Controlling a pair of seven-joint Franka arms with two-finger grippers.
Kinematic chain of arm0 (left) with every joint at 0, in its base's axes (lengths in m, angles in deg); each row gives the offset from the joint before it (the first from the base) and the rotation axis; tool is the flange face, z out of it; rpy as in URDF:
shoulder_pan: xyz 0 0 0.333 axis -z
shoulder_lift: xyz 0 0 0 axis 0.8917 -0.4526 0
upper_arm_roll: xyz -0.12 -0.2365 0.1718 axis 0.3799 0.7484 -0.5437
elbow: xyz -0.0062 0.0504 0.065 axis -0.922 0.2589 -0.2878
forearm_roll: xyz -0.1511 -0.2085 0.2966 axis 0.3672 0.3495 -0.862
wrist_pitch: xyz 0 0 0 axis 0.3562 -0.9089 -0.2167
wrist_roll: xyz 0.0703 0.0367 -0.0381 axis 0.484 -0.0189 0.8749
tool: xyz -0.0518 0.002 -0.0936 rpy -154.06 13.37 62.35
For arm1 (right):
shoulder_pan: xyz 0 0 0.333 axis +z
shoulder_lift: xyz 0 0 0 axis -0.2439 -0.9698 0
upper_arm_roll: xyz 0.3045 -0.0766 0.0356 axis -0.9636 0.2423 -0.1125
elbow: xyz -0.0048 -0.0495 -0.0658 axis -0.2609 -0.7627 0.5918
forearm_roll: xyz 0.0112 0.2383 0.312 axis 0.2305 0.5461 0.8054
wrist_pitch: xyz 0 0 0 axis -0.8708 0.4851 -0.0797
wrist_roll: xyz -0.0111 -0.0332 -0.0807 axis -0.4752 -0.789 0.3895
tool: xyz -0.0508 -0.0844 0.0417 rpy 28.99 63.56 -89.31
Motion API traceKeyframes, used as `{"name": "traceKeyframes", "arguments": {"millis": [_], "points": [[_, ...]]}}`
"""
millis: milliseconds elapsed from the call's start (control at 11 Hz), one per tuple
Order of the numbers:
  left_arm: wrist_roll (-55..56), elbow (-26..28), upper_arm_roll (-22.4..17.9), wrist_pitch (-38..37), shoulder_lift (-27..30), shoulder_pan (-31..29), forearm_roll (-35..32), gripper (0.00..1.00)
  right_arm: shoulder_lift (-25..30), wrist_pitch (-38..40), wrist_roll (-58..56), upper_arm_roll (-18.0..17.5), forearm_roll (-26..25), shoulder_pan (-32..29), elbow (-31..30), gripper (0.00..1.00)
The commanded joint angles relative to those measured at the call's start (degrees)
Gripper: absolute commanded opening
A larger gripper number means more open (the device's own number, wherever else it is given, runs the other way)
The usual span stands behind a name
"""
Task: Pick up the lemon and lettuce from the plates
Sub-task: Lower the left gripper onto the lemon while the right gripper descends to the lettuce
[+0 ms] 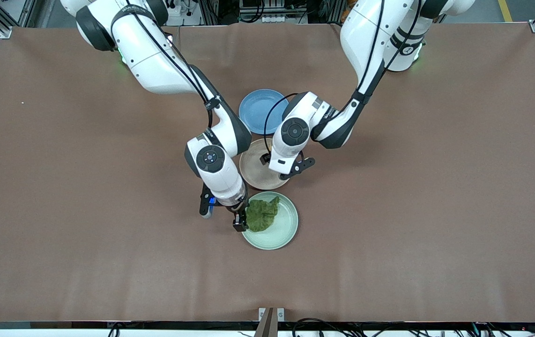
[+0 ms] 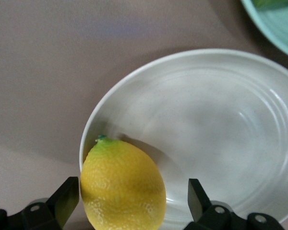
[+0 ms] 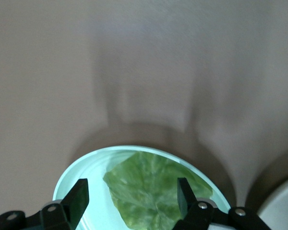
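I see the right claw (image 1: 239,223) lowered, fingers apart, over the lettuce (image 1: 262,214) on the mint plate (image 1: 282,234). Farther off, the left claw (image 2: 129,201) brackets the lemon (image 2: 122,187), unclamped, its stem tip pointing up the beige plate's (image 2: 221,124) rim.

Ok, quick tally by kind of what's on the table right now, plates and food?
Plates: 3 — blue plate, beige-pink plate, mint green plate
Lemons: 1 — lemon, on the beige-pink plate between the open left gripper fingers
Lettuce leaves: 1 — lettuce, on the mint green plate under the open right gripper
Total: 5
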Motion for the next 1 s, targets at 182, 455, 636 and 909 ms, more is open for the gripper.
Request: {"name": "traceKeyframes", "arguments": {"millis": [182, 455, 636, 909], "points": [[3.46, -1.25, -0.95, 0.21, -0.77, 2.68, -0.46, 0.0, -1.5, -0.85, 5.68, 0.17, 10.18, 0.06, 1.94, 0.83], [3.64, -1.17, -0.94, 0.12, -0.42, 2.51, -1.26, 0.0, -3.43, -3.47, 6.13, 0.0, 10.28, -0.02, 1.76, 0.83], [3.64, -1.08, -1.03, -1.1, 0.9, 1.89, -1.52, 0.0, -4.49, -5.42, 6.05, 0.0, 10.28, 0.15, 1.76, 0.82], [2.07, -1.17, -1.3, -6.8, 4.93, -1.26, -2.92, 0.0, -4.67, -5.51, 5.7, 0.0, 10.19, 0.33, 1.76, 0.37]]}}
